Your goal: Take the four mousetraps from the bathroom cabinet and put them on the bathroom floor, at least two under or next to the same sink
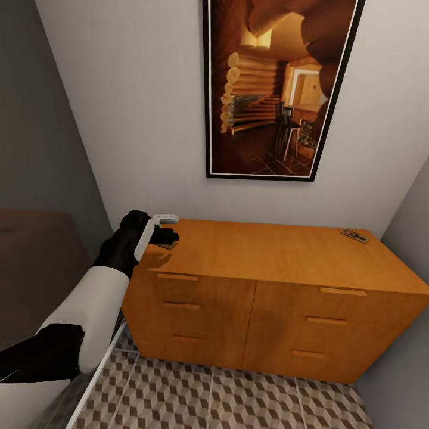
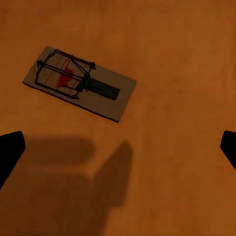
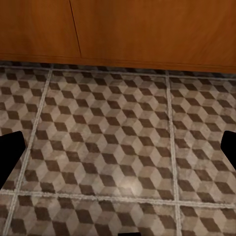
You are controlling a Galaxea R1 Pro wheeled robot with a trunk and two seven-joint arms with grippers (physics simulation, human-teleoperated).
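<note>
Hovering over the left end of the cabinet [image 1: 268,256], the left gripper [image 1: 168,229] is spread wide and holding nothing; in the left wrist view its dark fingertips [image 2: 10,150] are sitting at the two frame edges, with a mousetrap [image 2: 80,82] lying flat on the orange-brown top ahead of them, off toward one fingertip and turned at an angle. To do the pick well, the wrist likely needs centring over the trap and rotating so the jaws close across its short sides, then lowering until the tips are nearly touching the wood, since the plate is thin and could slide out. A second mousetrap [image 1: 354,236] is lying near the cabinet's far right rear corner, well apart from the arm. All drawer fronts are looking closed, so any contents cannot be told. The right gripper [image 3: 118,152] is also open and empty, pointing down at the cube-patterned bathroom floor [image 3: 118,128] just beside the cabinet base.
</note>
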